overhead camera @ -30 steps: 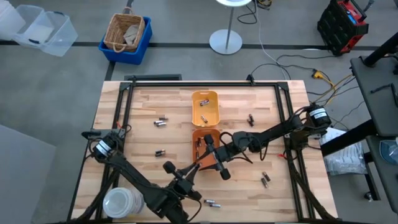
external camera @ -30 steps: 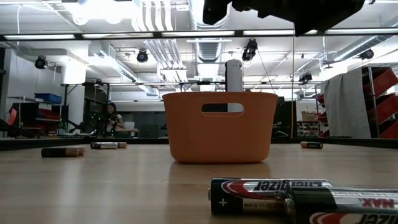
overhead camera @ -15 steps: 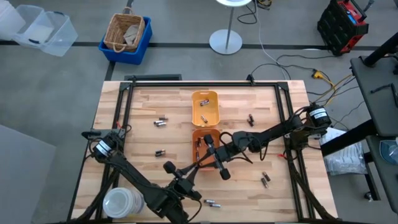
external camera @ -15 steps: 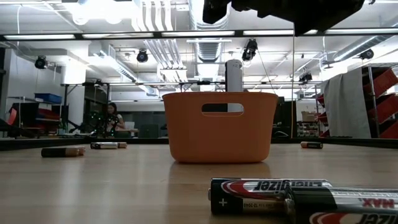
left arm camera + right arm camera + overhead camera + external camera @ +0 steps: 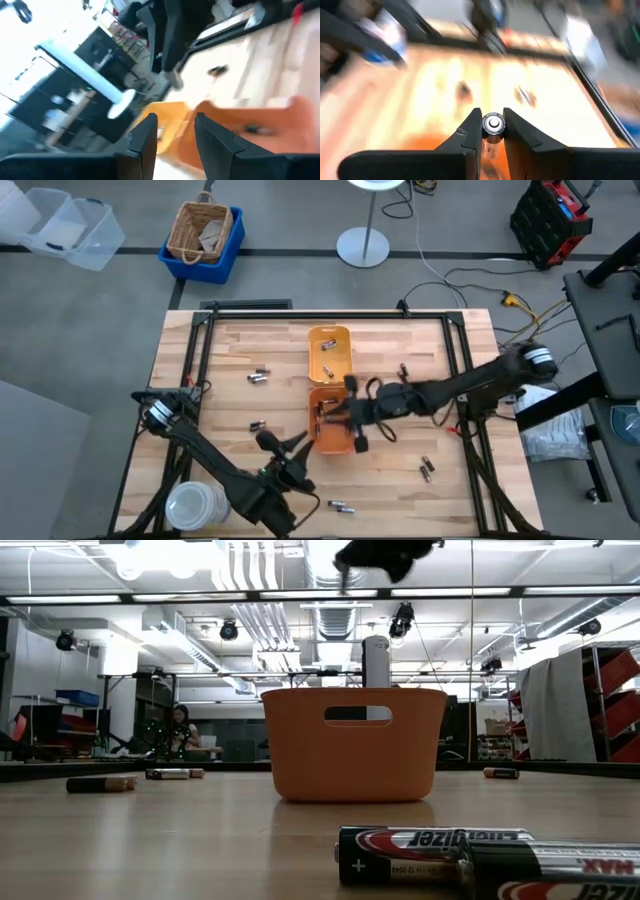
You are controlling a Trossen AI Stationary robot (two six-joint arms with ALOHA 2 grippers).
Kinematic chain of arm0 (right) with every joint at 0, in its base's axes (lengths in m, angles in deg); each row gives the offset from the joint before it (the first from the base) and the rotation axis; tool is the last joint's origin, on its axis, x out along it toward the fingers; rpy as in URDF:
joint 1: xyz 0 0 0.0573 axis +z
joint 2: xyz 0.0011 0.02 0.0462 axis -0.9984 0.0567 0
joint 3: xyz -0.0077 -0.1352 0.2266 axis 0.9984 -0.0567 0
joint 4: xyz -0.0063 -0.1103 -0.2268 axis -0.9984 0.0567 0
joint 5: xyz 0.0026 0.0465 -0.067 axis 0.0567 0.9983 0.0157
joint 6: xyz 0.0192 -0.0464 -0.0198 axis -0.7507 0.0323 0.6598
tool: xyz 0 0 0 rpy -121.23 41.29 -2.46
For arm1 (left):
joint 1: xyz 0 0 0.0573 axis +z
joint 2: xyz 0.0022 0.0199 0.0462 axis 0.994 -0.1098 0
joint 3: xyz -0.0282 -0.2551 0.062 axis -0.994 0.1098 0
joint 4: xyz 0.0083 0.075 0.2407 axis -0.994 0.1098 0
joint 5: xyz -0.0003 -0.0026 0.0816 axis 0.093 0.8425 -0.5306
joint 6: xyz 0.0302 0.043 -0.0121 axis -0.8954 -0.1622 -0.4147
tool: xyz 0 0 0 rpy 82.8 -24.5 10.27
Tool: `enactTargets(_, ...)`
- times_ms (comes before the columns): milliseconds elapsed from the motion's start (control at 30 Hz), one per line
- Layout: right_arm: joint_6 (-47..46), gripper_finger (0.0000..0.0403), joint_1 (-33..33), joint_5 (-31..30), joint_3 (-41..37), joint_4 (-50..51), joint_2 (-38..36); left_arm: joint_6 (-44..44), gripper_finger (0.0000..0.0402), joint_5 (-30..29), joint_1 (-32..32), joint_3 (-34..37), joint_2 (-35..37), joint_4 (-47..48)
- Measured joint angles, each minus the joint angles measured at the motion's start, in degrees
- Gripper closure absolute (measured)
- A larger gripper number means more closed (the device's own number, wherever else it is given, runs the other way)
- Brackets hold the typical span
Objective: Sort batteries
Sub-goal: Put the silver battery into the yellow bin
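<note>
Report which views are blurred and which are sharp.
Both wrist views are motion-smeared, though the battery between the right gripper fingers reads clearly; high view is blurred only around the right arm; low view is sharp on the orange tray.

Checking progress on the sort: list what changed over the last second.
The right end effector, shut on a small silver cylindrical battery, moved away from the table's front edge over the darker orange plastic tray. The left end effector drew back from that tray, empty. Loose batteries and the yellow-orange tray stayed put.
</note>
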Motion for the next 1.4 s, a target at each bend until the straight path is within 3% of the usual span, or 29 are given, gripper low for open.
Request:
enactTargets(167,-8.6,0.0358,-6.9,-1.5,8.2,27.2,-4.8,0.9,0.0288,-3.8,4.0,0.0,3.0,12.0)
enactTargets(300,-6.4,0.0358,-13.1,3.2,9.9,34.5,-6.5,1.7,0.0288,-9.1,9.7,0.8,5.6,13.2)
enactTargets(433,-1.5,0.0358,-17.7,9.7,5.0,28.9,-8.3,-2.8,0.0288,-7.1,15.8,0.9,6.6,13.2)
enactTargets(567,3.0,0.0358,-20.1,10.3,-2.9,19.2,-10.7,-8.5,0.0287,-2.6,21.7,1.1,6.6,13.2)
enactTargets(767,5.6,0.0358,-25.3,10.4,-11.9,-2.5,-9.0,-14.6,0.0287,-2.3,29.6,1.9,6.8,13.2)
enactTargets(867,5.2,0.0358,-29.0,10.8,-12.4,-5.3,-4.7,-15.5,0.0287,-2.2,32.4,1.9,6.9,13.2)
enactTargets(1000,1.5,0.0358,-33.2,16.1,-10.9,-7.7,2.3,-15.5,0.0287,0.2,34.6,1.9,7.0,13.2)
enactTargets(1233,0.1,0.0355,-34.2,17.7,-6.5,-7.8,12.5,-13.8,0.0287,2.3,34.9,1.9,7.4,13.2)
enactTargets(1400,-2.1,0.0281,-34.2,17.7,-4.2,-7.5,15.8,-13.7,0.0287,9.7,34.7,1.9,7.4,13.2)
